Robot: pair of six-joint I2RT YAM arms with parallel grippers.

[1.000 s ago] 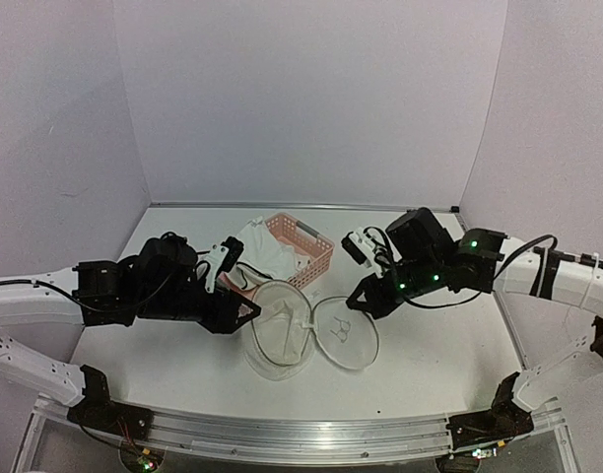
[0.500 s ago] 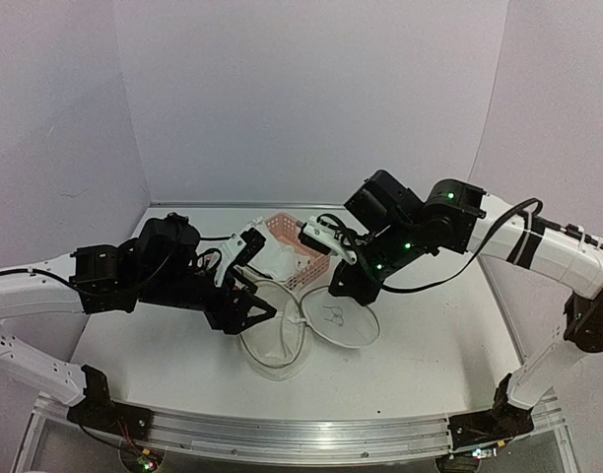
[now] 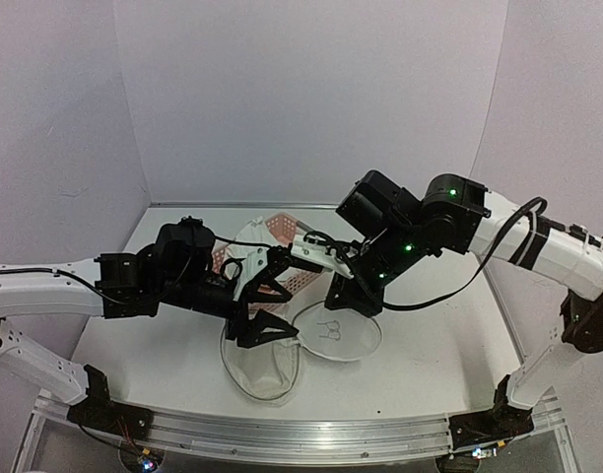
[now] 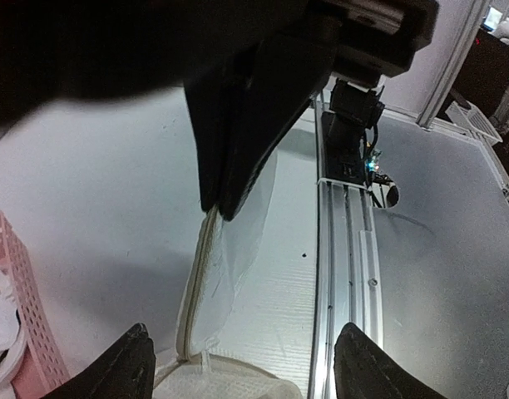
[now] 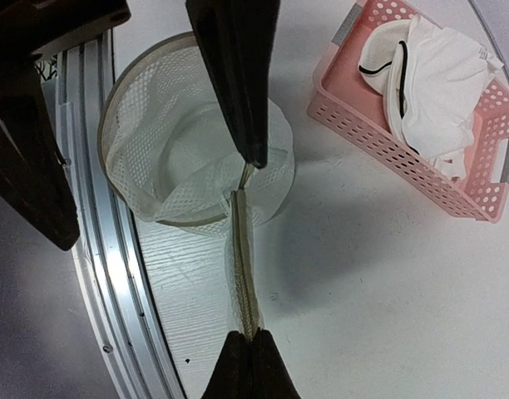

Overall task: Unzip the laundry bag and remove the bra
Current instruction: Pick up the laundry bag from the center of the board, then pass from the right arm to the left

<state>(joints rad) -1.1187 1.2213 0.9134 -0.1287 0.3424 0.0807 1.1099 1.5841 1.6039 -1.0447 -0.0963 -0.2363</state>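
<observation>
Right gripper (image 5: 244,345) clenched on zip rim (image 5: 242,266) of laundry bag (image 5: 175,179); rim strip runs toward 12 o'clock in right wrist view. Left gripper (image 4: 244,349) released, fingers wide apart astride mesh half; one tip at rim, contact unclear. Bag lies unzipped, halves splayed, one held up off table (image 5: 363,291). Bra (image 5: 442,87) heaped in pink basket (image 5: 379,145), 1 o'clock from bag; arms hide most of it in top view, left wrist view crops it at 8 o'clock
</observation>
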